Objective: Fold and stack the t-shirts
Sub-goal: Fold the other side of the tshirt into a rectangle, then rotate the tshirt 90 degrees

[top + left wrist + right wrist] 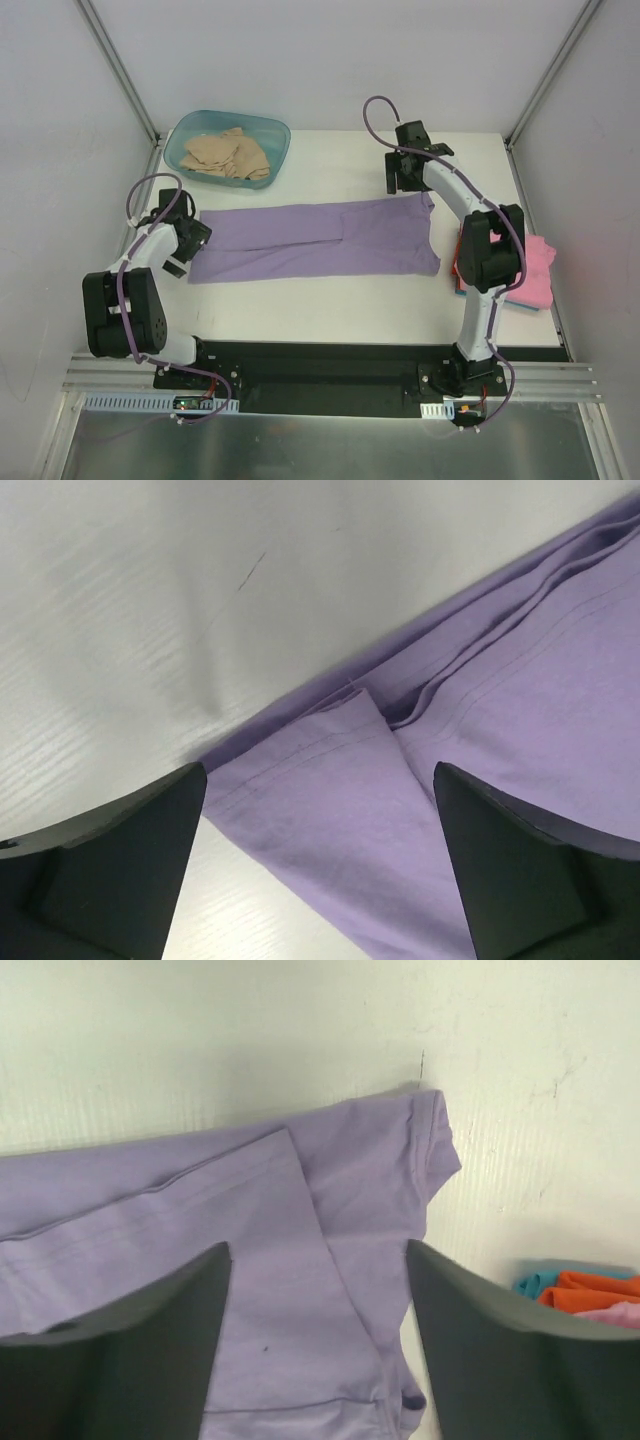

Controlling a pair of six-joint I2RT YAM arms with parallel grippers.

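Now, with the lavender t-shirt (315, 240) folded into a long strip, both wide-open grippers, left (320, 865) and right (318, 1335), must pinch its ends and fold again.

lavender t-shirt (320, 240): folded lengthwise into a long flat band, lying across mid-desk from 9 to 3 o'clock, sleeves tucked in
tan t-shirt (228, 153): crumpled heap, at 11 o'clock
pink t-shirt (538, 272): folded, topping a stack at 3 o'clock
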